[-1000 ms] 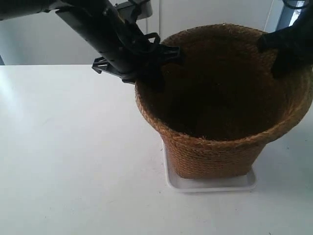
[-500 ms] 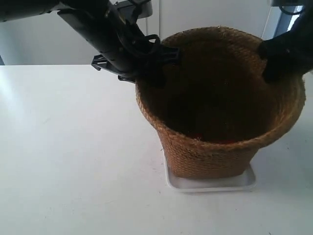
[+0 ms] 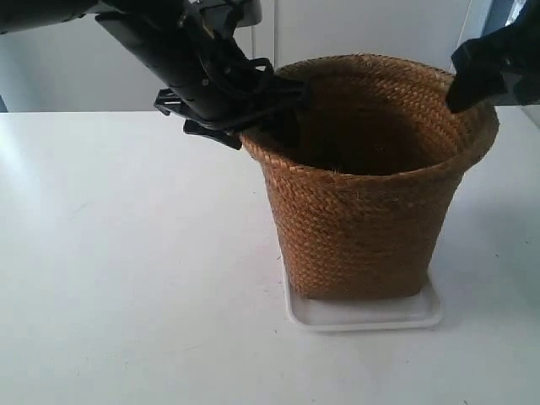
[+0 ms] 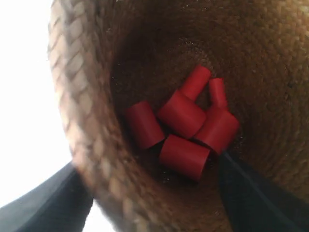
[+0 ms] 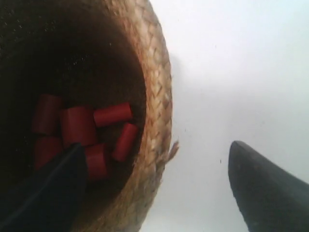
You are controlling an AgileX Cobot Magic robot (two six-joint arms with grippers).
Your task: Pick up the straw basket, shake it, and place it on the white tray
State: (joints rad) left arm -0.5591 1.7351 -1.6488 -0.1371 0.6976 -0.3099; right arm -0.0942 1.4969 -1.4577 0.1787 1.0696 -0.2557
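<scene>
With the left hand (image 4: 148,162) open astride the rim of the basket (image 3: 354,219) and the right hand (image 5: 158,144) spread wide astride it too, raise both straight up (no snagging the braid), leaving the basket upright on the tray (image 3: 363,314).

- The mouth of the straw basket (image 3: 363,219) is being kept open from above, but its rim is being straddled at two places, by the left gripper (image 4: 148,162) and by the right gripper (image 5: 155,146).
- The basket floor is being crowded by a cluster of red cylinders (image 4: 183,121).
- Beside the rim, a wide gap is being kept by the right gripper's outer finger (image 5: 270,188).
- The white tray (image 3: 363,314) is being covered almost wholly; only a narrow border is being shown.
- Broad passing room is being offered by the table (image 3: 110,278).
</scene>
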